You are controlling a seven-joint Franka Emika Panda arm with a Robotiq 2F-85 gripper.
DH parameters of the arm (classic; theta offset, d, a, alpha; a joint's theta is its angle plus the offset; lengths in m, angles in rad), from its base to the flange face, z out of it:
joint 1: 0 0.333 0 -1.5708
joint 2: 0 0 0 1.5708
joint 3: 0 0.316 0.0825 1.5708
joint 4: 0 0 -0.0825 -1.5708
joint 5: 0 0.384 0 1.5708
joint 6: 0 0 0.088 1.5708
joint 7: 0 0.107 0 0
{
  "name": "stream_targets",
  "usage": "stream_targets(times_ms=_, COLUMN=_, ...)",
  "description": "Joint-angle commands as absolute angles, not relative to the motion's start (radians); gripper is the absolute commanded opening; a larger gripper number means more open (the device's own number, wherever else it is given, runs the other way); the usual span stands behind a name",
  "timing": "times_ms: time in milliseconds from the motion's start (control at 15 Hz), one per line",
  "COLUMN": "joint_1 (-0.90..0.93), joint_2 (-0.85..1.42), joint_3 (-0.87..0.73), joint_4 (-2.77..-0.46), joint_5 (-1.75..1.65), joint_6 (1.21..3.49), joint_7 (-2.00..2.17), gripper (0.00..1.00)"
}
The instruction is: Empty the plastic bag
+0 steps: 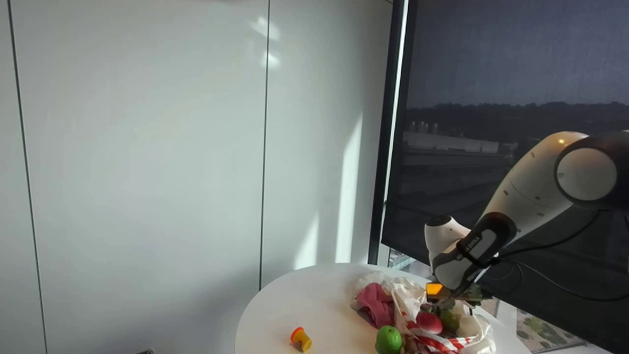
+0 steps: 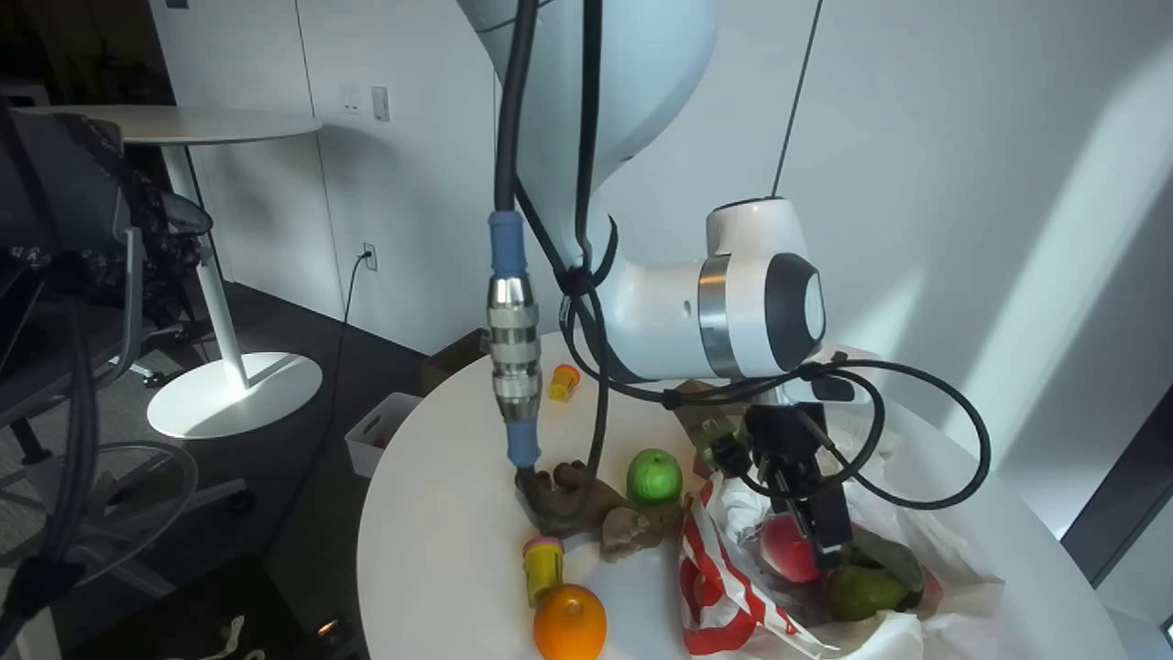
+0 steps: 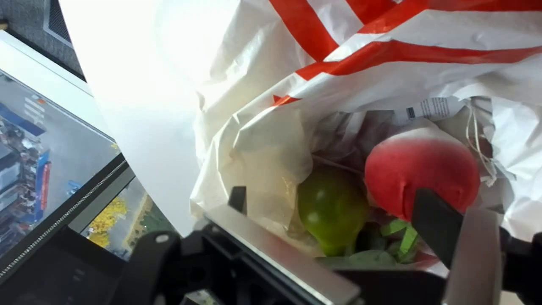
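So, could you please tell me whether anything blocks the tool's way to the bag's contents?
Nothing visible does. In the wrist view, the bag gapes open under the tool; the pear shows between the parted jaws, the red item partly behind one of them.

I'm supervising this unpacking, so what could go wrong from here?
The open black gripper might pinch the crumpled white-and-red plastic bag along with the shiny green pear-shaped item near its wall. In the wrist view, one finger overlaps the round red-and-white item, so closing could shove it.
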State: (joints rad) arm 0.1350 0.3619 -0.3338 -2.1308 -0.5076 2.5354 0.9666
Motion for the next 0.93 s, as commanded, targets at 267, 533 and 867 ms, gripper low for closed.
stream_targets(times_ms=267, joint_1=0.085, joint_2=0.565, joint_3=-0.295, joint_4=-1.982, joint_5=-0.411, joint_6=2.568, joint_7=1.014, gripper=1.0)
stream_targets(times_ms=533, joint_1=0.099, joint_2=0.63, joint_3=-0.309, joint_4=-1.9, joint_5=-0.371, joint_6=2.589, joint_7=1.026, gripper=1.0)
stream_targets(times_ms=867, joint_1=0.05, joint_2=0.696, joint_3=-0.285, joint_4=-1.826, joint_5=-0.27, joint_6=2.58, joint_7=0.981, gripper=1.0)
